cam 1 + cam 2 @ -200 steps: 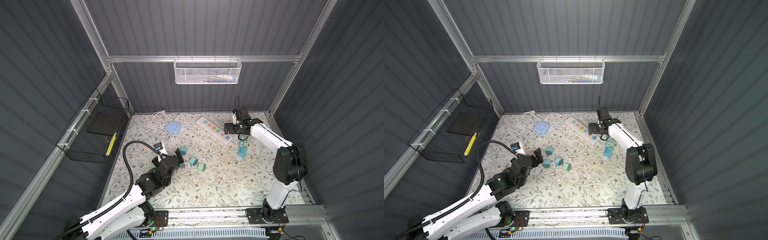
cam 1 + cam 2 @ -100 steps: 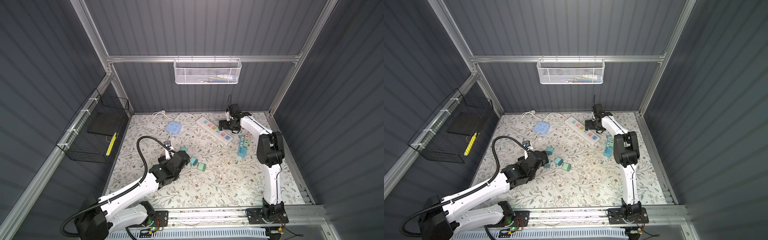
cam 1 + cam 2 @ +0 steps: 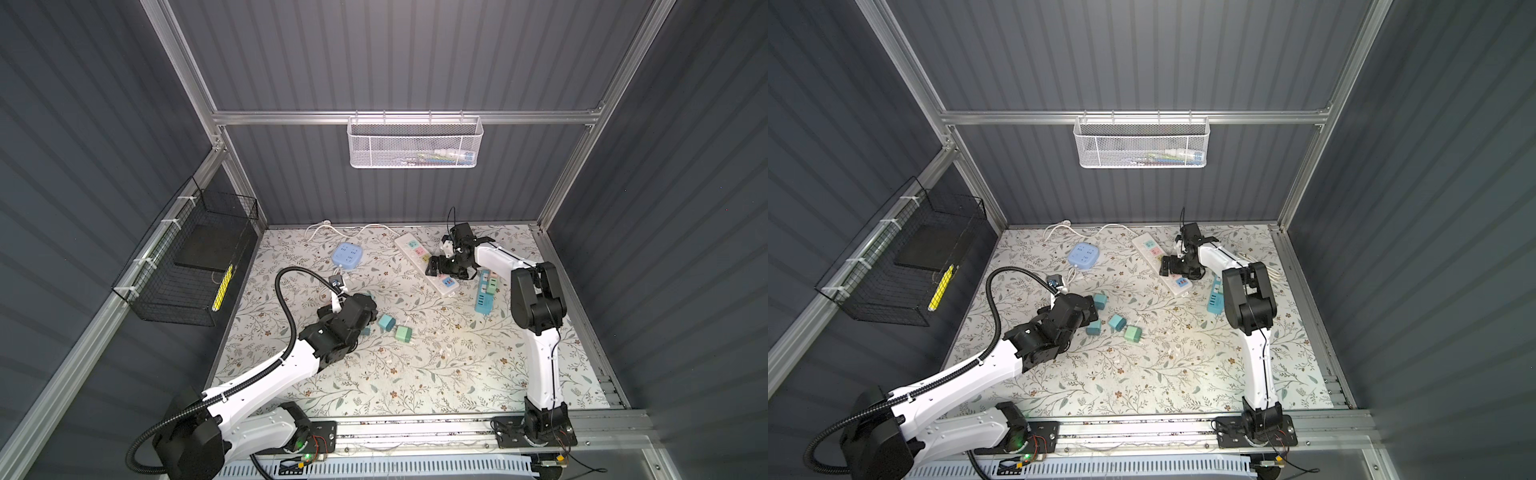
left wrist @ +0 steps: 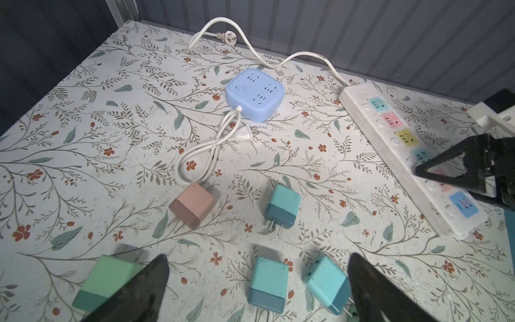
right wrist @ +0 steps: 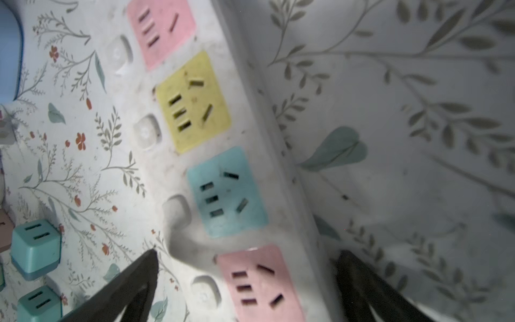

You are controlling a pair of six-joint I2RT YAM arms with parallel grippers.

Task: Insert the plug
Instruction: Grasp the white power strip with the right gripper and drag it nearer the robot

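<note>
The left end effector [image 4: 257, 263] is released, its fingers [image 4: 147, 287] spread wide with nothing gripped. It hangs well above the plugs scattered on the counter [image 4: 83, 125]. A teal plug [image 4: 267, 281] lies between the fingers and a second teal plug [image 4: 327, 283] just inside one of them. A green plug [image 4: 107, 278] is half hidden behind the other finger. None of these is touched. Just ahead of this end effector a pink plug [image 4: 192, 209] and a third teal plug [image 4: 282, 206] lie apart, prongs turned towards it. Further ahead are a looped cable [image 4: 206, 150] and a blue hub [image 4: 255, 94].

The right end effector [image 5: 248, 255] is likewise released and empty. It is poised over the white strip [image 5: 278, 167], one finger to each side, with a pink socket [image 5: 259, 281] between them. A teal socket [image 5: 225, 192] and a yellow socket [image 5: 192, 101] lie ahead of it. In both top views part of the strip is covered by this end effector. A blue strip [image 3: 482, 301] lies just beside it, on the side away from the plugs.

The pink plug is shown by the left wrist view but is not made out in either top view. Only the top views show a white basket [image 3: 415, 141] on the back wall and a black basket [image 3: 187, 266] on the side wall.
</note>
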